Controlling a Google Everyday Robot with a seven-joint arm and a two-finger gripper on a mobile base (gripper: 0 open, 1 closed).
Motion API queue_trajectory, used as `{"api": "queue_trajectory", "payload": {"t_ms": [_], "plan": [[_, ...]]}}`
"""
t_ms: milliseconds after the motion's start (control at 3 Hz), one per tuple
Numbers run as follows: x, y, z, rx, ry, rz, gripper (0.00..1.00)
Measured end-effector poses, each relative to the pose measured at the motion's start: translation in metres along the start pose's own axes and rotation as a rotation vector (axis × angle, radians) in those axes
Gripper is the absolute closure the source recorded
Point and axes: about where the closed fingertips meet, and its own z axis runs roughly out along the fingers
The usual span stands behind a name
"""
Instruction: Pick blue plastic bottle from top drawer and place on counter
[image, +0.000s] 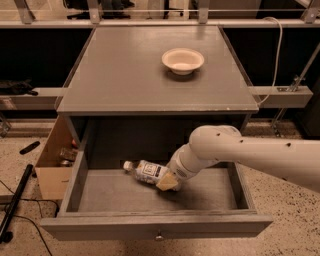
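Note:
The blue plastic bottle (147, 171) lies on its side on the floor of the open top drawer (125, 197), its white cap pointing left. My gripper (168, 182) reaches down into the drawer from the right and sits at the bottle's right end, touching or overlapping it. My white arm (250, 152) crosses the drawer's right half. The grey counter (130, 70) is above the drawer.
A white bowl (183, 60) stands on the counter toward the back right. An open cardboard box (55, 160) with small items sits on the speckled floor left of the cabinet. A black pole (14, 200) lies on the floor at the far left.

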Motion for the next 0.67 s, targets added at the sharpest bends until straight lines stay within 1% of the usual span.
{"api": "queue_trajectory", "payload": {"t_ms": [333,667], "plan": [[0.000,0.013,-0.024,0.026,-0.012,-0.029,1.00],[-0.002,0.045,-0.092,0.096,-0.042,-0.102,1.00]]}}
